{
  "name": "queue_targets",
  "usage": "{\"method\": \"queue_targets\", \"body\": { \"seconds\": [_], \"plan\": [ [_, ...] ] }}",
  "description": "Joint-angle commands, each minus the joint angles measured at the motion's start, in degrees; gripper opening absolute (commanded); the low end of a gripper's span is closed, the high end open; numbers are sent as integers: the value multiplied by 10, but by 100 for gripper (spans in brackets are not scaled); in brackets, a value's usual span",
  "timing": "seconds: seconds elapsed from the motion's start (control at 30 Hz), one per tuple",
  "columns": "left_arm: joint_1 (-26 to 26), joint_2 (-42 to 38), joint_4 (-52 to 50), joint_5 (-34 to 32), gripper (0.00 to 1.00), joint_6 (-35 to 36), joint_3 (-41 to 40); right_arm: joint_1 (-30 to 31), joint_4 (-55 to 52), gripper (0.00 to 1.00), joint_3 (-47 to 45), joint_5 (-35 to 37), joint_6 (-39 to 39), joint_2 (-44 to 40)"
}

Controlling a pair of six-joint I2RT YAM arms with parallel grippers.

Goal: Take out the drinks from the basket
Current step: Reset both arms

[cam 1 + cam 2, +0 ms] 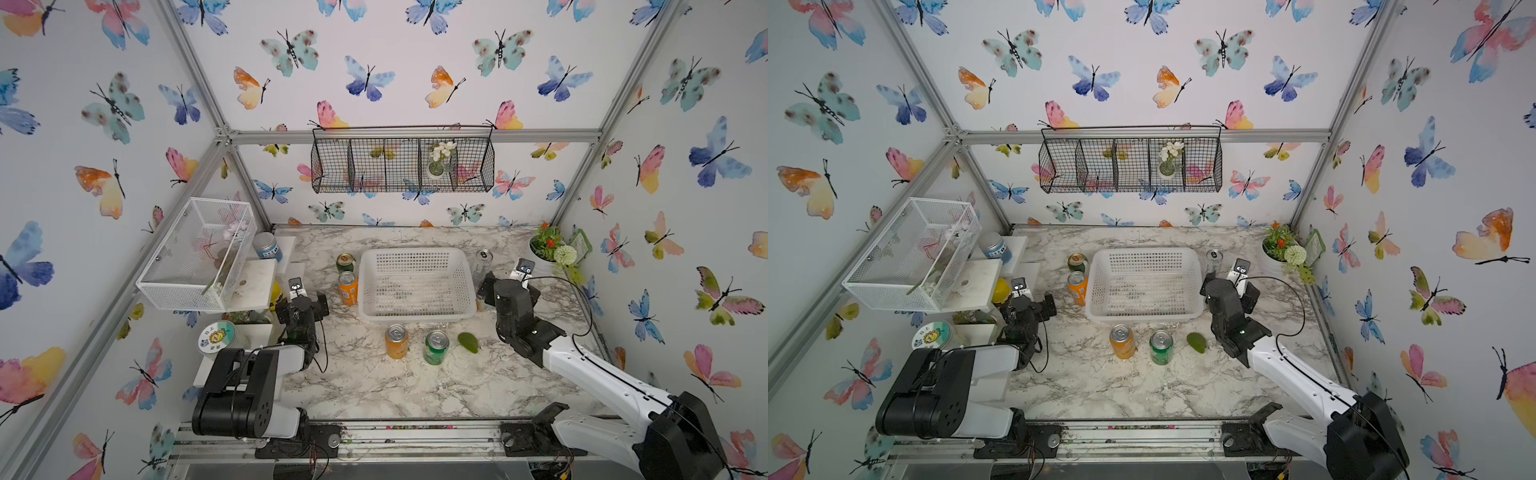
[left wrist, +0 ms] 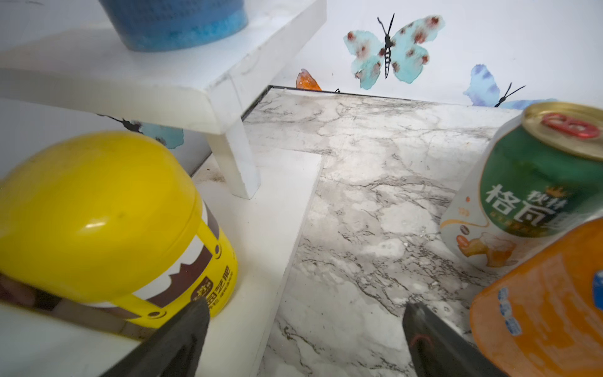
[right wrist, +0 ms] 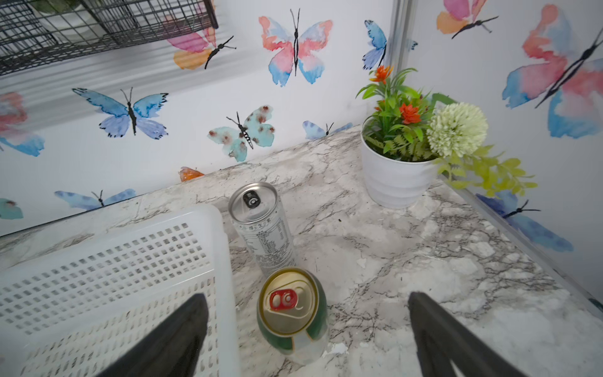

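Both agape (empty): left gripper (image 2: 305,303) by yellow jar (image 2: 98,202); right gripper (image 3: 306,296) over gold-topped can (image 3: 288,321), basket (image 3: 130,254) alongside.

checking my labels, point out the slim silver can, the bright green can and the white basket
slim silver can (image 3: 265,235): right wrist view, printed side
bright green can (image 1: 435,351): in a top view, side below the lid
white basket (image 1: 415,262): in a top view, far wall
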Motion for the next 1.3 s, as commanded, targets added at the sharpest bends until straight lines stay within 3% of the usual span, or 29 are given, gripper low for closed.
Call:
{"method": "queue_targets", "body": {
  "seconds": [0.0,0.1,0.17,0.27,0.53,0.73,1.27],
  "plan": [
    [8,-13,50,36,99,5,-12,-23,169,98,-52,40,-122,-13],
    [8,-13,52,36,99,6,-13,-67,325,98,-126,11,-224,-1],
    [8,-14,52,36,99,6,-13,-115,350,99,-147,-54,-255,27],
    [10,-14,52,41,99,4,-13,-162,381,98,-160,-101,-260,103],
    [13,-15,51,51,99,3,-14,-212,661,98,-255,-240,-256,239],
    [15,-14,50,53,99,3,-13,-245,618,99,-230,-312,-245,263],
    [15,-14,50,53,99,3,-13,-257,598,99,-224,-294,-226,258]
  ]
}}
